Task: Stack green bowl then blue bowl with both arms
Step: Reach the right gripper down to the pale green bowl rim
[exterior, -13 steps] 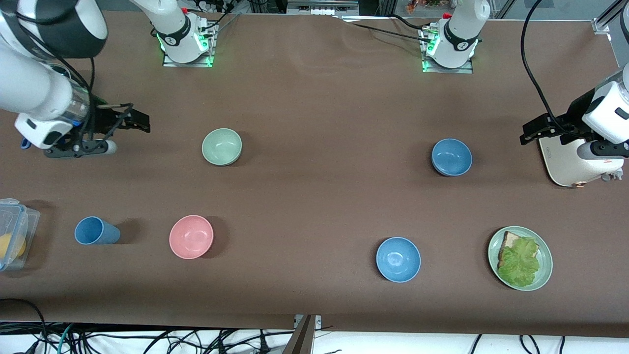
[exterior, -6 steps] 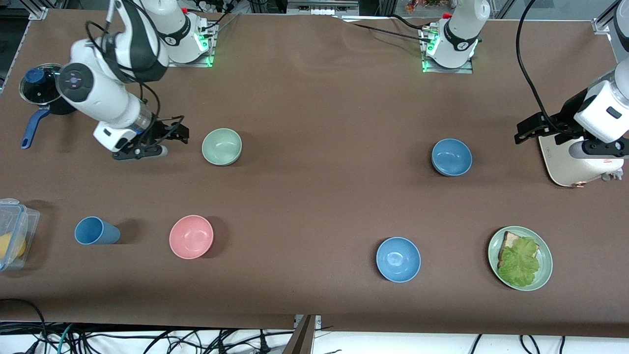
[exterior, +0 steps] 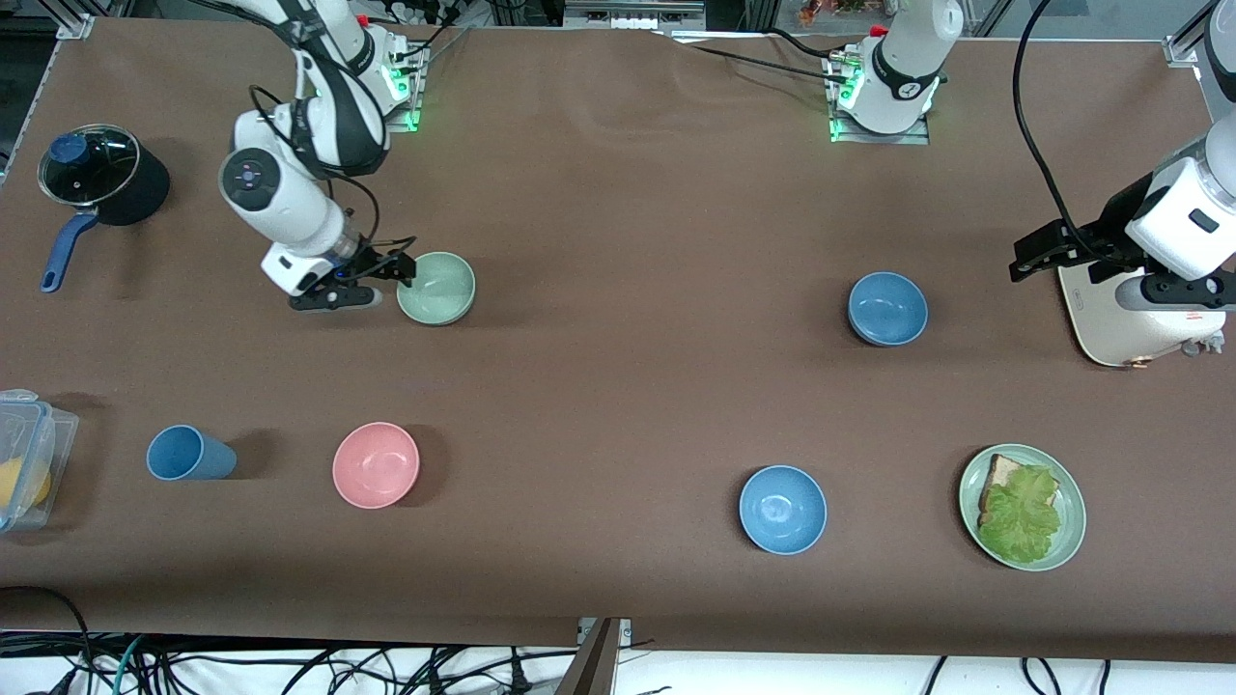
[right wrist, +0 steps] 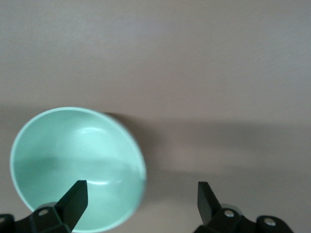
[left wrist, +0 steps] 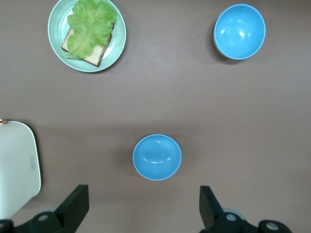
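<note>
The pale green bowl [exterior: 441, 288] [right wrist: 73, 165] stands upright on the table in front of the right arm's base. My right gripper [exterior: 403, 270] [right wrist: 141, 204] is open at the bowl's edge, with one finger over its inside and the other outside the rim. Two blue bowls show: one [exterior: 887, 308] [left wrist: 157, 157] toward the left arm's end, the other [exterior: 782, 509] [left wrist: 239, 31] nearer to the front camera. My left gripper [exterior: 1025, 259] [left wrist: 142, 211] hangs open and empty beside a white appliance [exterior: 1120, 323], short of the first blue bowl.
A pink bowl [exterior: 376, 464] and a blue cup [exterior: 189, 454] stand nearer to the front camera than the green bowl. A green plate [exterior: 1072, 526] with bread and lettuce lies near the second blue bowl. A black pot [exterior: 101, 183] and a plastic box [exterior: 27, 454] sit at the right arm's end.
My right arm has swung in from the table's end, bringing its open gripper to the green bowl's rim. The left gripper has barely shifted. No bowl has moved.
</note>
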Motion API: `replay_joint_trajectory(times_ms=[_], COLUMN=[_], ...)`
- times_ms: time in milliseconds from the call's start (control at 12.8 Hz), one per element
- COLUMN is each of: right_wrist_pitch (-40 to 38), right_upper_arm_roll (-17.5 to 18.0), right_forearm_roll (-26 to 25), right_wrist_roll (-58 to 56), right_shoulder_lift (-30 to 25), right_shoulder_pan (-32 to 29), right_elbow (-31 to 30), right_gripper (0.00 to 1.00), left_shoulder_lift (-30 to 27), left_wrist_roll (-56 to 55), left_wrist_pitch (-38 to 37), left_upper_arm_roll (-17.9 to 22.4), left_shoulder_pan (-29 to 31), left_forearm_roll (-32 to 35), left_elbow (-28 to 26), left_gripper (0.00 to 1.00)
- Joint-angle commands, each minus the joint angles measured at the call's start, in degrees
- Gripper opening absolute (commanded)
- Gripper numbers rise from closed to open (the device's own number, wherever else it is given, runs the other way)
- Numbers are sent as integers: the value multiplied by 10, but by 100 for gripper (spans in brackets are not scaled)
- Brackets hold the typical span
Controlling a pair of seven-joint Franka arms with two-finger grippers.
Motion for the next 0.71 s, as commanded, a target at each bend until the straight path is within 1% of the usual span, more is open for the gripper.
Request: replay_joint_trajectory(times_ms=[0, 314, 471, 627], right_wrist_pitch=[26, 37, 40, 62], right_upper_arm_roll=[26, 22, 5, 4], right_forearm_roll=[6, 5, 5, 5], right_wrist_roll=[33, 19, -2, -2], right_shoulder_lift=[15, 29, 37, 52], right_shoulder_pan=[1, -4, -6, -6], right_elbow=[-5, -4, -4, -8], right_gripper=[99, 99, 99, 98], left_shoulder_lift=[7, 8, 8, 8], left_wrist_roll=[9, 13, 14, 13], left_wrist_pitch=[-17, -17, -17, -17], left_upper_arm_roll=[0, 1, 0, 0], left_shoulder_pan=[1, 6, 6, 6], left_forearm_roll=[9, 9, 9, 9], left_elbow=[18, 17, 17, 17], left_gripper=[100, 100, 100, 100])
